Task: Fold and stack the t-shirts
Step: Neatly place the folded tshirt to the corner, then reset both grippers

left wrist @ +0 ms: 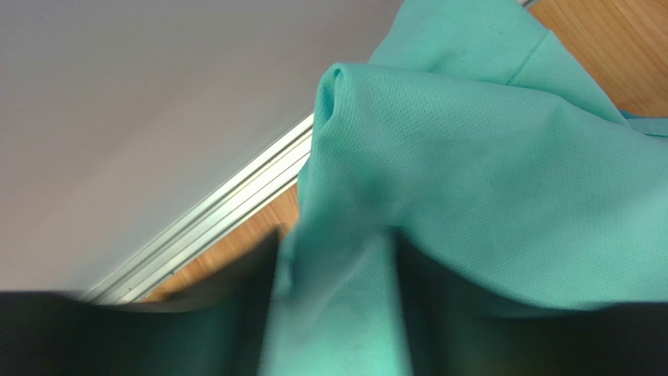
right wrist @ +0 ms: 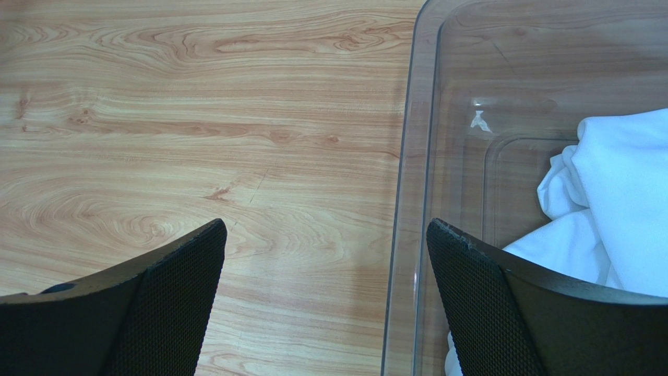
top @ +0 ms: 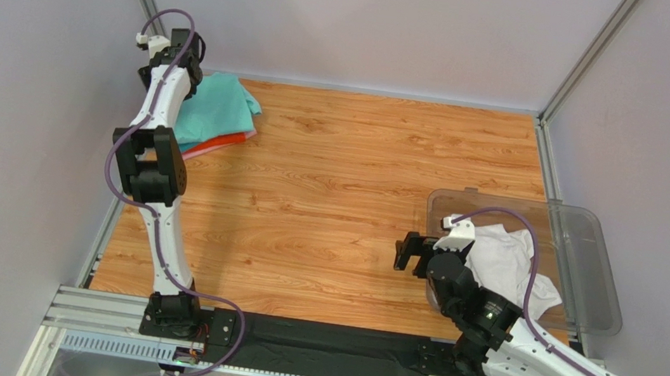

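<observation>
A mint-green t-shirt (top: 220, 102) lies bunched at the table's back left, on top of an orange-red shirt (top: 229, 141). My left gripper (top: 185, 64) is at that pile's far left edge. In the left wrist view a fold of the mint-green shirt (left wrist: 470, 180) runs between the dark fingers of my left gripper (left wrist: 334, 243), which is partly open. A white t-shirt (top: 500, 252) lies crumpled in the clear plastic bin (top: 595, 249). My right gripper (top: 410, 253) is open and empty above the bin's left rim; in the right wrist view this gripper (right wrist: 325, 227) straddles the rim (right wrist: 408, 157), with the white shirt (right wrist: 619, 196) to its right.
Grey walls close the table at the back and both sides, with metal rails along the edges (left wrist: 227, 204). The wooden tabletop (top: 349, 180) stretches between the shirt pile and the bin. The arm bases stand on a black strip at the near edge.
</observation>
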